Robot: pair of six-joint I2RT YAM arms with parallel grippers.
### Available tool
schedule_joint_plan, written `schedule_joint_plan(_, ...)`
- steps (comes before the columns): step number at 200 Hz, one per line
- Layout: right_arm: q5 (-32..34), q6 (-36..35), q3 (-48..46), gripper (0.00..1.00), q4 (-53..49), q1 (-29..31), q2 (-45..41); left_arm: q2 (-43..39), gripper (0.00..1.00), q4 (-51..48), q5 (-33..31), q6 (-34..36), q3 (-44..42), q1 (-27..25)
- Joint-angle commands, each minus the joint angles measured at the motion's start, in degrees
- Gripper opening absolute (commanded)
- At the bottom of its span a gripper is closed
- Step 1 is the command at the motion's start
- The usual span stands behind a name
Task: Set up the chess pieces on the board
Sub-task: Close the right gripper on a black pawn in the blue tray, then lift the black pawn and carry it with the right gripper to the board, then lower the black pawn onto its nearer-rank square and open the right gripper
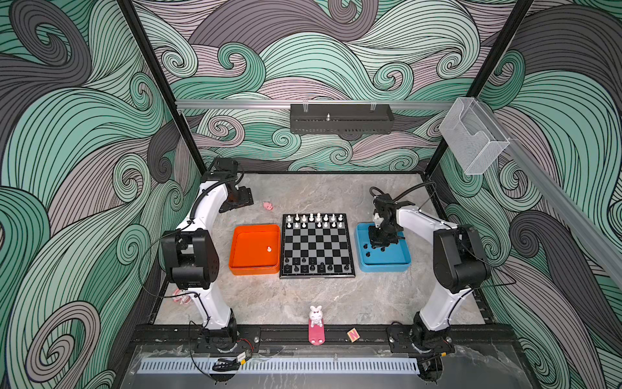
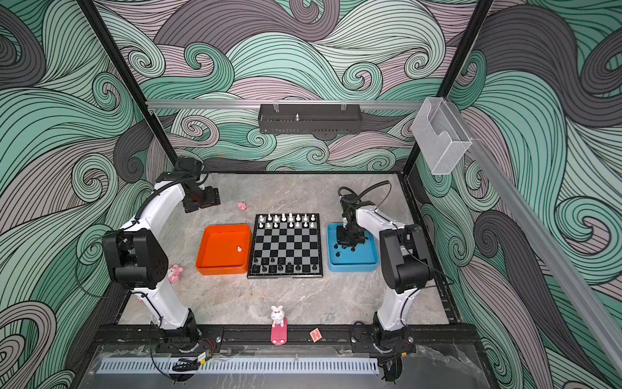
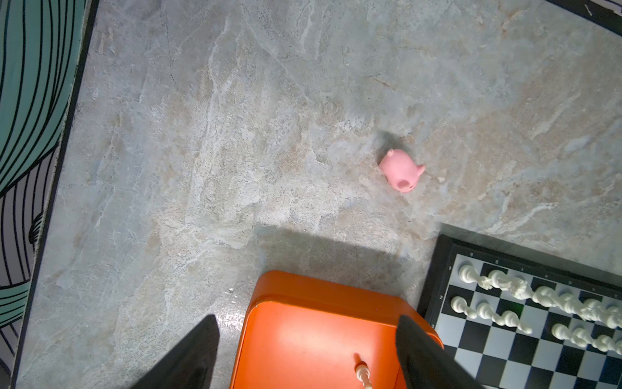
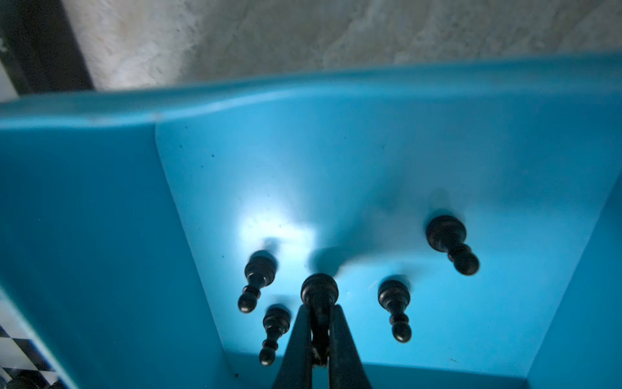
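1. Right wrist: right fingers (image 4: 298, 343) are clamped on one black pawn (image 4: 319, 291). Four more stand around them in the blue tray (image 4: 101, 235).
2. Left wrist: left fingers (image 3: 192, 357) are wide apart, with one white pawn (image 3: 361, 372) below and between them in the orange tray (image 3: 303, 336).
3. Top views: the board (image 1: 317, 245) lies between both pairs of fingers.

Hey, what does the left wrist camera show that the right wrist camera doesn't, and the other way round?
Only the left wrist view: the pink pig toy, the orange tray holding one white piece, white pieces lined up on the board, and the open left gripper. Only the right wrist view: the blue tray, the right gripper shut on a black piece, and four more black pieces in that tray. Both: the stone-look tabletop and part of the board.
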Motion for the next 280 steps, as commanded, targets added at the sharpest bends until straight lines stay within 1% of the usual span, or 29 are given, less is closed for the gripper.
schedule_joint_plan(1,1.5,-1.4,1.9,0.04,-3.3,0.8,-3.4,0.9,0.85,0.3,0.5,-0.5,0.0,0.4)
schedule_joint_plan(20,1.5,-1.6,3.2,0.04,-5.4,2.2,-5.6,1.2,0.85,0.3,0.5,-0.5,0.1,0.5)
schedule_joint_plan(36,1.4,-1.2,4.3,0.04,-6.9,4.9,-7.6,1.7,0.85,-0.2,0.8,-0.5,0.5,0.5)
schedule_joint_plan(57,0.2,0.5,6.6,0.05,-8.7,9.8,-9.5,1.5,0.85,0.0,0.5,-0.5,0.4,0.9)
schedule_joint_plan(73,-0.4,2.3,7.7,0.05,-9.0,14.5,-10.1,1.6,0.85,0.2,1.8,-1.0,0.4,1.9)
schedule_joint_plan(92,0.1,4.4,7.8,0.04,-7.8,20.0,-10.1,1.4,0.85,0.1,2.2,-1.3,0.2,2.7)
schedule_joint_plan(120,-0.6,7.5,5.7,0.04,-4.2,24.6,-8.5,1.3,0.85,0.1,1.9,-1.2,0.1,3.4)
schedule_joint_plan(145,-0.7,8.6,4.7,0.03,-3.5,26.4,-5.2,1.2,0.86,0.3,2.3,-1.2,0.0,3.4)
schedule_joint_plan(206,-1.8,9.2,2.7,0.03,-2.2,29.1,-1.9,1.6,0.86,0.3,3.5,-1.3,-0.2,3.4)
schedule_joint_plan(280,-2.3,10.1,1.0,0.03,-1.6,30.2,-0.4,1.9,0.85,0.3,4.8,-1.5,-0.2,3.4)
